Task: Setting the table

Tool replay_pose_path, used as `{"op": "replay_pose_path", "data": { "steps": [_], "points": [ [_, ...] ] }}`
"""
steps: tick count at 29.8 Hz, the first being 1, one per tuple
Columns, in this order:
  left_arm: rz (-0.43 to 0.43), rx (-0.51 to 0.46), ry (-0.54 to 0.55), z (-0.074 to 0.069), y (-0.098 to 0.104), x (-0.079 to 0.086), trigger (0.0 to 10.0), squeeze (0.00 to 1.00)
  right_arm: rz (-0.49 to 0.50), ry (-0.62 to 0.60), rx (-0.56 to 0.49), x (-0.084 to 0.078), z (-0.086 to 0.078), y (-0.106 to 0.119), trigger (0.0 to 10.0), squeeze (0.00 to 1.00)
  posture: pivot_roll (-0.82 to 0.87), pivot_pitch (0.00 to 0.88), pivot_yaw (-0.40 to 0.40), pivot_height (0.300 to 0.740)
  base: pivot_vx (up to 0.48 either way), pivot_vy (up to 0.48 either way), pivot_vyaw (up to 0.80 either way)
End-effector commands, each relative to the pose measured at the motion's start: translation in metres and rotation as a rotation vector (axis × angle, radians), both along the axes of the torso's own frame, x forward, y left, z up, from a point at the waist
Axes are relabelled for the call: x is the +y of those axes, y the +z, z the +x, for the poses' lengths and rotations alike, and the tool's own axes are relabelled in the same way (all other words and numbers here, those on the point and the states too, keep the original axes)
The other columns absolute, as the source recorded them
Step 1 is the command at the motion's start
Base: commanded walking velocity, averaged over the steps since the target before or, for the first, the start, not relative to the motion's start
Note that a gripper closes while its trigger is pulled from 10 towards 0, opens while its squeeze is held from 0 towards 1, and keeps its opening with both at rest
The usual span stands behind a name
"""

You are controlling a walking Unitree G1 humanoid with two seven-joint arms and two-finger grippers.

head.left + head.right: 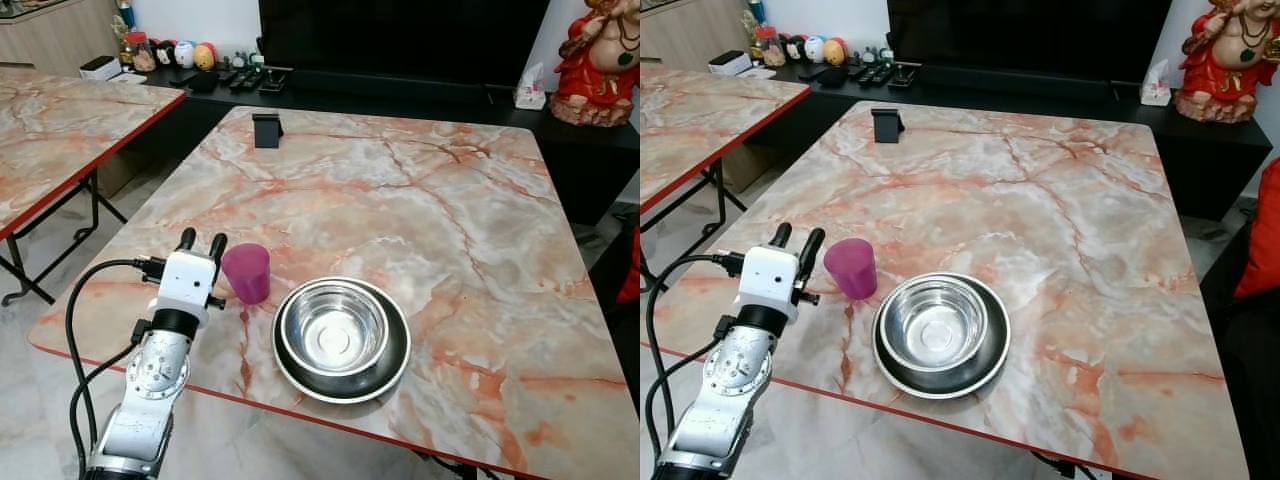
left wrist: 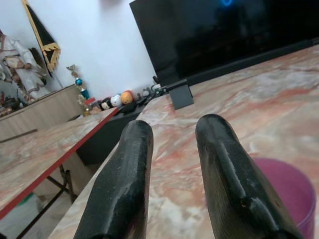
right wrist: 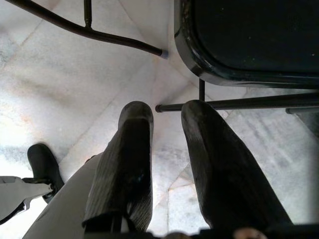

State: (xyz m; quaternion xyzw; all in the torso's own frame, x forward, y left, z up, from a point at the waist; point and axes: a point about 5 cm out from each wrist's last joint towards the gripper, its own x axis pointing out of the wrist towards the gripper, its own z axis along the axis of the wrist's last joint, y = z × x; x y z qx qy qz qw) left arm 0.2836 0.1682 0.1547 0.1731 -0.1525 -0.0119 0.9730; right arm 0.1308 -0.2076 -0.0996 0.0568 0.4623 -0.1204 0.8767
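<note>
A translucent purple cup [image 1: 247,272] stands upright near the front left edge of the marbled table [image 1: 420,200]. Just right of it, a steel bowl [image 1: 335,328] rests inside a black plate [image 1: 388,375]. My left gripper [image 1: 203,240] hovers close beside the cup's left side, open, with nothing between its fingers. In the left wrist view the gripper [image 2: 175,127] points across the tabletop, and the cup's rim [image 2: 286,181] lies beside one finger. My right gripper [image 3: 168,109] hangs idle and open over the floor.
A small black stand [image 1: 267,130] sits at the table's far left edge. A second marbled table [image 1: 60,120] stands to the left across a gap of floor. Behind are a dark cabinet with remotes, a tissue box [image 1: 531,90] and a red statue [image 1: 600,60]. A black chair [image 3: 249,40] is beside the right arm.
</note>
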Motion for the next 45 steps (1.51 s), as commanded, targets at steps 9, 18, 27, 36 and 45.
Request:
{"op": "replay_pose_path", "data": {
  "steps": [9, 18, 27, 36, 45],
  "points": [
    [-0.032, -0.019, 0.014, 0.003, 0.002, -0.010, 10.0, 0.00, -0.049, 0.074, -0.010, -0.008, 0.005, 0.004, 10.0, 0.00, 0.04, 0.000, -0.062, 0.740, 0.000, 0.000, 0.00],
    [-0.057, -0.014, 0.029, 0.002, 0.001, -0.011, 10.0, 0.00, -0.053, 0.060, -0.016, -0.011, 0.006, 0.005, 10.0, 0.00, 0.04, 0.000, -0.068, 0.740, 0.000, 0.000, 0.00],
    [-0.111, 0.007, 0.081, 0.001, -0.001, 0.001, 10.0, 0.00, -0.048, 0.074, -0.016, -0.009, 0.007, 0.004, 10.0, 0.00, 0.04, 0.000, -0.057, 0.740, 0.000, 0.000, 0.00],
    [-0.123, 0.006, 0.071, 0.003, 0.001, -0.001, 10.0, 0.00, -0.043, 0.072, -0.018, -0.008, 0.007, 0.004, 10.0, 0.00, 0.04, 0.000, -0.050, 0.740, 0.000, 0.000, 0.00],
    [-0.114, 0.004, 0.070, 0.005, 0.002, 0.000, 10.0, 0.00, -0.046, 0.071, -0.013, -0.007, 0.007, 0.004, 10.0, 0.00, 0.05, 0.000, -0.051, 0.740, 0.000, 0.175, 0.00]
  ]
}}
